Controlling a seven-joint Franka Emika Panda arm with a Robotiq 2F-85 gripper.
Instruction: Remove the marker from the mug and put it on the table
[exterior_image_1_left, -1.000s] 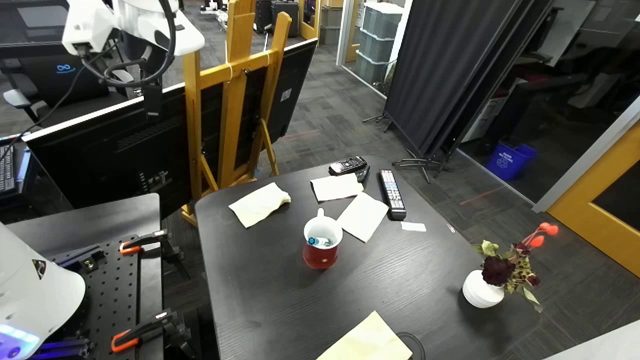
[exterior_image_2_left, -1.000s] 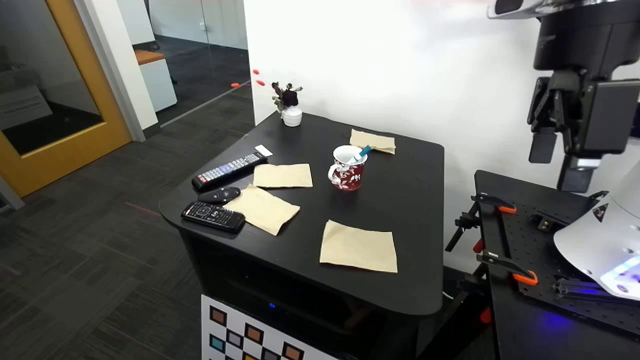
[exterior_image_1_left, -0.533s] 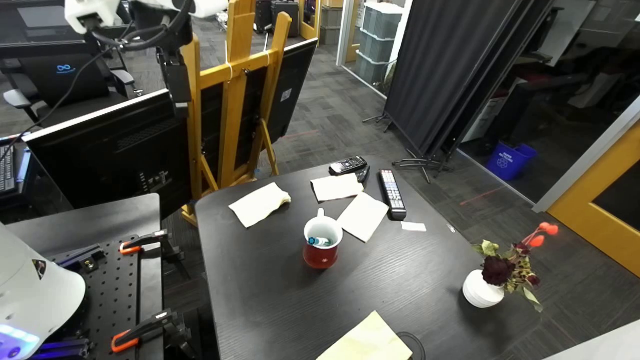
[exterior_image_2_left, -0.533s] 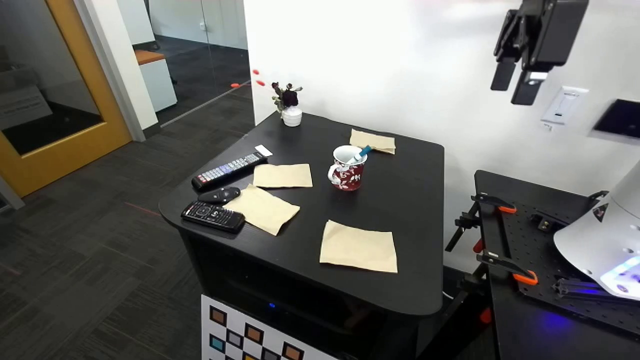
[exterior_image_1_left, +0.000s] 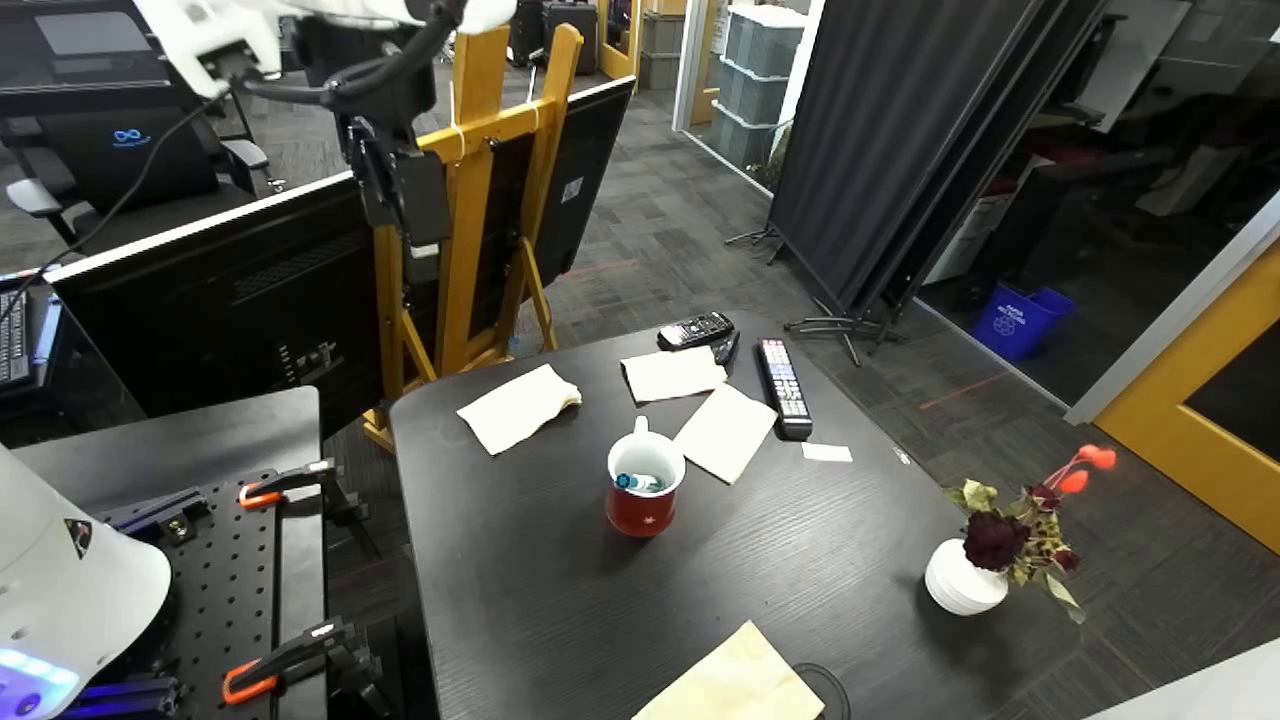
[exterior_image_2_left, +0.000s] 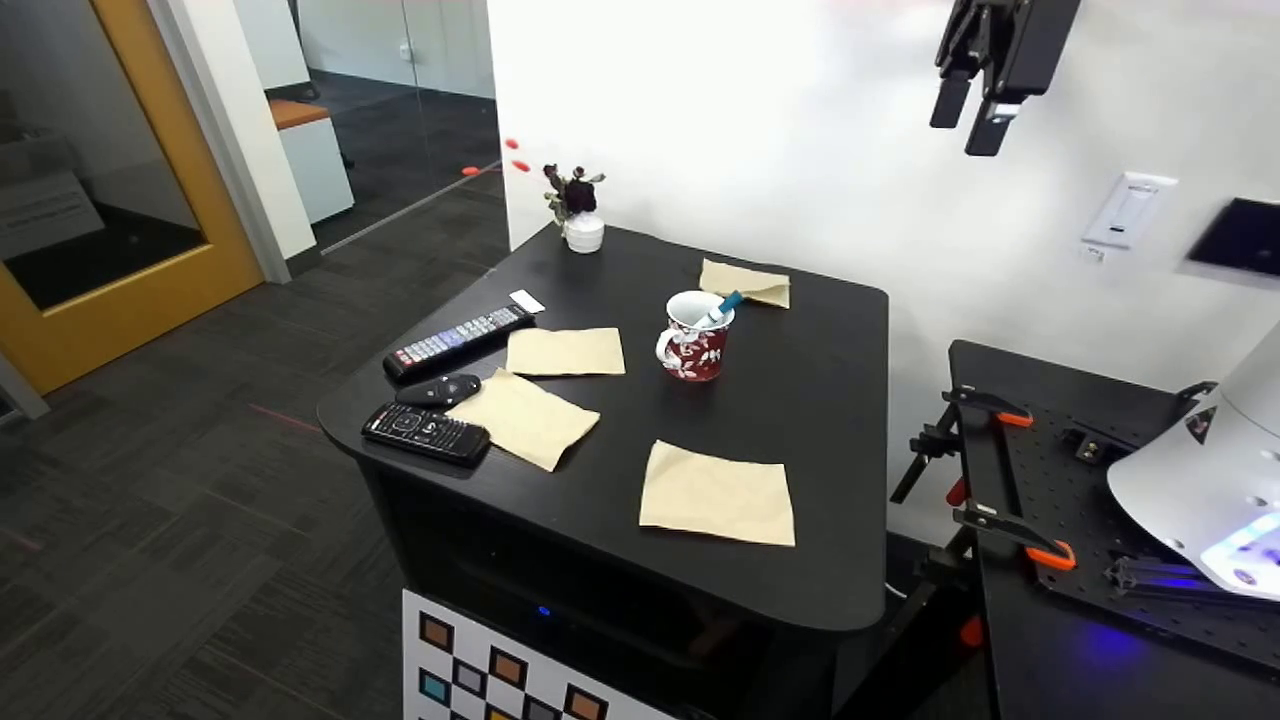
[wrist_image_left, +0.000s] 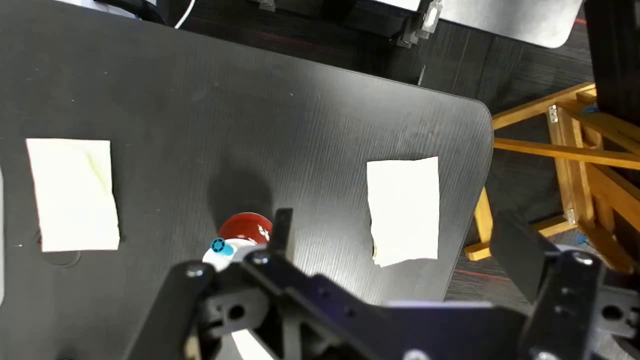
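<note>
- In an exterior view, the bench (exterior_image_2_left: 800, 390) carries one red mug (exterior_image_2_left: 705, 362), one marker (exterior_image_2_left: 730, 302), three remotes (exterior_image_2_left: 462, 342), four sheets of paper (exterior_image_2_left: 718, 495), one white card (exterior_image_2_left: 527, 301) and one pot of flowers (exterior_image_2_left: 584, 235).
- The mug is upright; the marker leans inside, its blue end above the rim.
- Against half a second ago, the hand (exterior_image_2_left: 966, 122) is further left and higher in the picture; mug and marker have stayed put.
- Its two fingers (exterior_image_2_left: 950, 102) are spread; the marker lies well below, towards picture left.
- One wooden easel (exterior_image_1_left: 465, 250) and two orange-tipped clamps (exterior_image_1_left: 295, 481) show in an exterior view.
- Here the hand (exterior_image_1_left: 403, 245) has moved right and lower; the marker sits well apart from it, lower and farther right.
- The wrist view has one mug, one marker (wrist_image_left: 220, 245) and two whole sheets.
- The fingers (wrist_image_left: 283, 227) stand wide apart, bench visible between them; the marker's blue end appears just left of one finger, outside the gap, and the hand hides part of the mug.
</note>
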